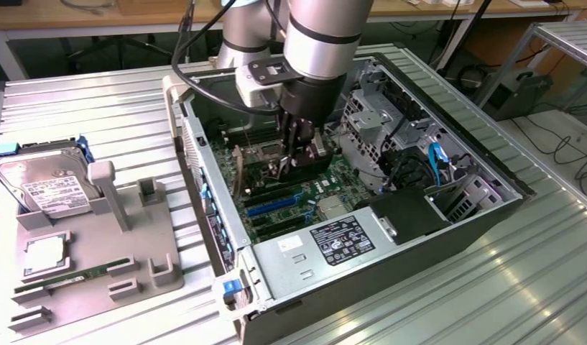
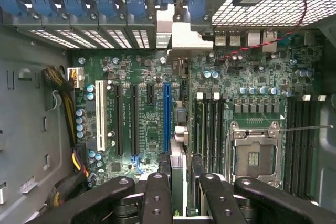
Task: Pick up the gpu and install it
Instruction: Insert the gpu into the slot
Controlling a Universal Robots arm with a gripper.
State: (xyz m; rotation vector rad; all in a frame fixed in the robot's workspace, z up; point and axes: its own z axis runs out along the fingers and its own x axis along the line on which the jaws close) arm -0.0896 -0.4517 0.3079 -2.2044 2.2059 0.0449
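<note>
A silver-and-black robot arm reaches down into an open desktop computer case lying on its side on a ribbed metal worktop, centre of the exterior frame. Its black two-fingered hand hangs low over the green motherboard and pinches the slim flat black expansion card — the gpu — edge-on between its fingers.

In the wrist view the hand sits at the bottom centre of the frame, its black fingers partly closed on the thin upper edge of the gpu. The card runs straight away from the camera toward the case's rear wall, and its silvery metal bracket shows at the far end, close against the row of blue slot clips. The card's long axis lies parallel to the expansion slots; it stands just beside the long blue slot, on that slot's right in the frame. Whether its lower edge is over a slot of its own or already touching the board cannot be told from here.

At the left of the exterior frame, well apart from the case, a grey parts holder carries a silver boxy hard drive with a white label and a narrow green RAM stick.
</note>
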